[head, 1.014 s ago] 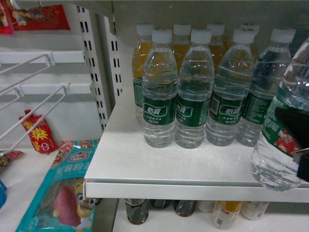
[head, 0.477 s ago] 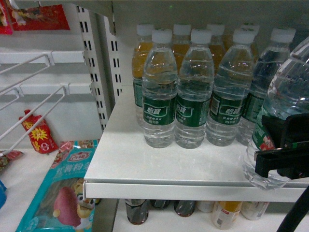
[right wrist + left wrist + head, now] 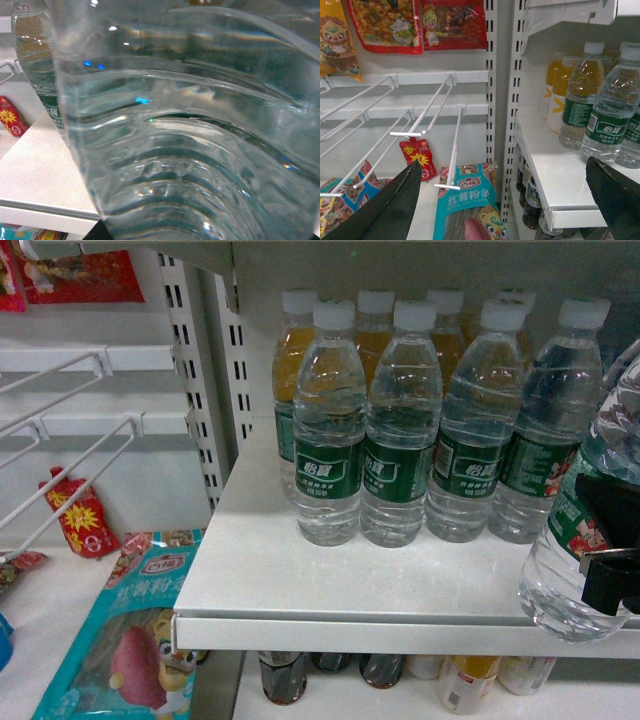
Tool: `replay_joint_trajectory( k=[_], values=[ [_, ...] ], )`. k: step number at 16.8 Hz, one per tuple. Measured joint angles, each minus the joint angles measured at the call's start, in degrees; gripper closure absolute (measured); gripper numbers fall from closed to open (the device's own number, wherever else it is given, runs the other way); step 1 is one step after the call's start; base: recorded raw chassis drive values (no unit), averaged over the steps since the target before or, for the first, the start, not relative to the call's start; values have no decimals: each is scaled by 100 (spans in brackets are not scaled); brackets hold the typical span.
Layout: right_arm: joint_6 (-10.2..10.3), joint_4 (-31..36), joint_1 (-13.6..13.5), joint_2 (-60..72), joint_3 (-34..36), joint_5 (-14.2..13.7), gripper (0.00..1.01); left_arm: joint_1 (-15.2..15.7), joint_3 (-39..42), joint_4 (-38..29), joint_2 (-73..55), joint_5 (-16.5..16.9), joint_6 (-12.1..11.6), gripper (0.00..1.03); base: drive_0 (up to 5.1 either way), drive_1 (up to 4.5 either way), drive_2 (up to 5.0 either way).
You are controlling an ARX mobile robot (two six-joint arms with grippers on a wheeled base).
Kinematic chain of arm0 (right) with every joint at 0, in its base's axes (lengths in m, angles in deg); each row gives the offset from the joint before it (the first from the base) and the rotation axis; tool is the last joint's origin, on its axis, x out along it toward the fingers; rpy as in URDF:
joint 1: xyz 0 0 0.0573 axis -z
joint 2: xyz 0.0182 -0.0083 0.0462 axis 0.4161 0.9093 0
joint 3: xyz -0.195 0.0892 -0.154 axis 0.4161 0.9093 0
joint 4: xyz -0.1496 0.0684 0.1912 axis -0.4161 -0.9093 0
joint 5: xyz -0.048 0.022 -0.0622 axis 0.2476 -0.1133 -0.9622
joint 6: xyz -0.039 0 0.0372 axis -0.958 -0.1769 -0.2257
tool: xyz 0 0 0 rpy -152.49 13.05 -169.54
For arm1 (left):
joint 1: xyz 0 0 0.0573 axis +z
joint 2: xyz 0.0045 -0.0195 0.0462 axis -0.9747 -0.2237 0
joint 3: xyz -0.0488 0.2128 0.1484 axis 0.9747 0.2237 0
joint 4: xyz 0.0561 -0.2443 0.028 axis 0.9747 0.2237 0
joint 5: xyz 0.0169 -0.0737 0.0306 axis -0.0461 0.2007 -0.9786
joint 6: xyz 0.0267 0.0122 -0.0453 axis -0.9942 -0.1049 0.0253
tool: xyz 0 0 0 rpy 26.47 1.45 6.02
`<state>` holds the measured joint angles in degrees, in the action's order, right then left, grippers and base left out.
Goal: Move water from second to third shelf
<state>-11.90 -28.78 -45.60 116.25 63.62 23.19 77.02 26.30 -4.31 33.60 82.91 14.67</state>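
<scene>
Water bottle: lower right of frame, tilted, base at shelf front edge. Right gripper: clamped on label band. Left gripper: jaws apart, idle. Advice: level bottle, clear neighbouring bottles, lower gently.

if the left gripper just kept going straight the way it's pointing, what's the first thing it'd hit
Probably the perforated shelf upright, which sits midway between the open left gripper's fingers, though depth is unclear. The wire pegs lie just left of that line and might catch first.

The head camera looks slantwise down at the white metal shelf, the left wrist views it from its left, the right wrist presses close above it.
</scene>
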Motion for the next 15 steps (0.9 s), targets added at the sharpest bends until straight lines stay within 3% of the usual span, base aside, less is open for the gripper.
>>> replay_joint_trajectory(
  k=[4,8,11,15],
  values=[
    [35,140,-39,168,4,-15,61,0,0,0,0,0,0,5,0,0,0],
    [203,208,-157,496,0,-42,61,0,0,0,0,0,0,5,0,0,0],
    [291,597,-232,1287,-376,-352,61,0,0,0,0,0,0,5,0,0,0],
    [306,802,-280,1770,-826,-424,61,0,0,0,0,2,-2,5,0,0,0]
  ],
)
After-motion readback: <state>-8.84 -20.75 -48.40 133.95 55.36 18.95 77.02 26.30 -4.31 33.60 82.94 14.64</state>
